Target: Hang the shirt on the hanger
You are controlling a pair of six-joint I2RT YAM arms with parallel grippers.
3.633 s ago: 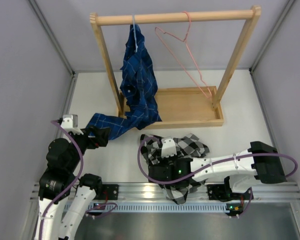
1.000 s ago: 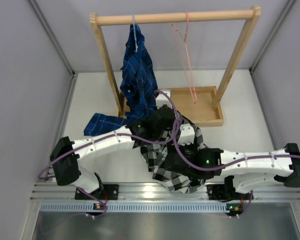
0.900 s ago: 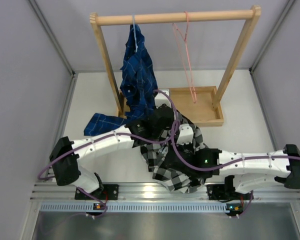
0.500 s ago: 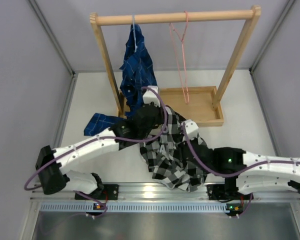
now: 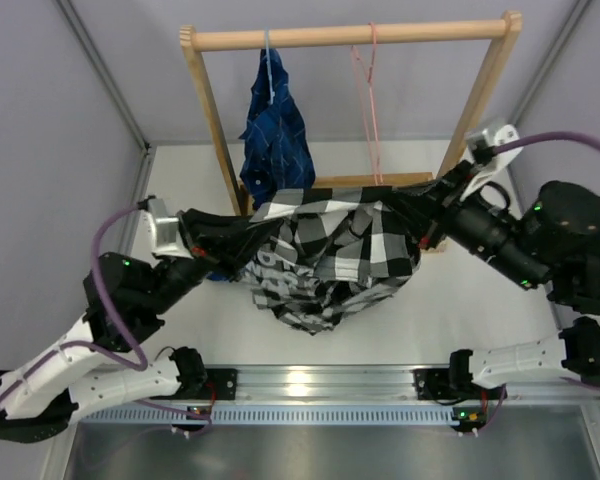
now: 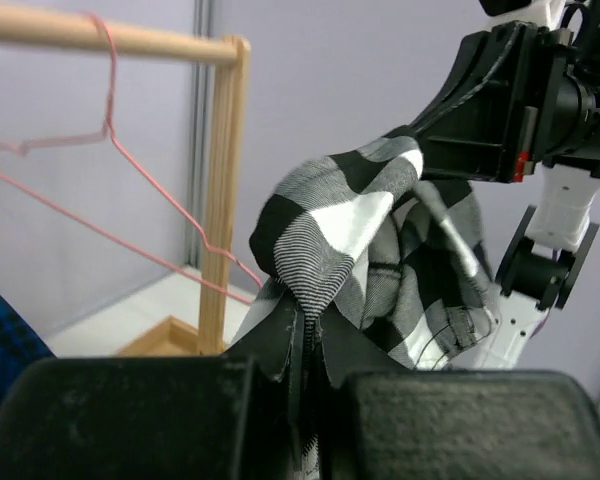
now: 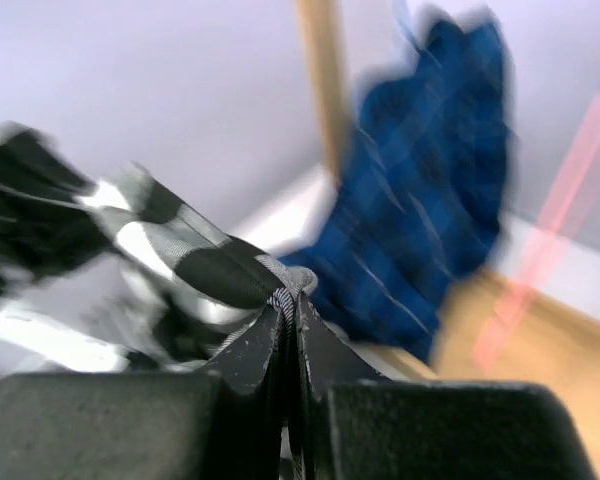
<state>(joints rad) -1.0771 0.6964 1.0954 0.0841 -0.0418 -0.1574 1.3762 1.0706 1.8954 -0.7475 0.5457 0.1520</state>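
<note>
L gripper (image 5: 248, 230) & R gripper (image 5: 408, 207): both pinched tight on the shirt (image 5: 330, 255), 1 edge each, cloth spread between them in front of the wooden rack (image 5: 350, 36). 2 shirts in all; the blue plaid shirt (image 5: 275, 135) hangs on the rail. 1 pink hanger (image 5: 373, 130) hangs beside it, behind the checked cloth. White table (image 5: 480, 310), grey walls (image 5: 60, 200).

shirt (image 5: 330, 250): blk/wht check | hanger (image 5: 368, 110): pink | 2nd shirt (image 5: 275, 130): dk blue, prob plaid | rack (image 5: 430, 31): tan
</note>
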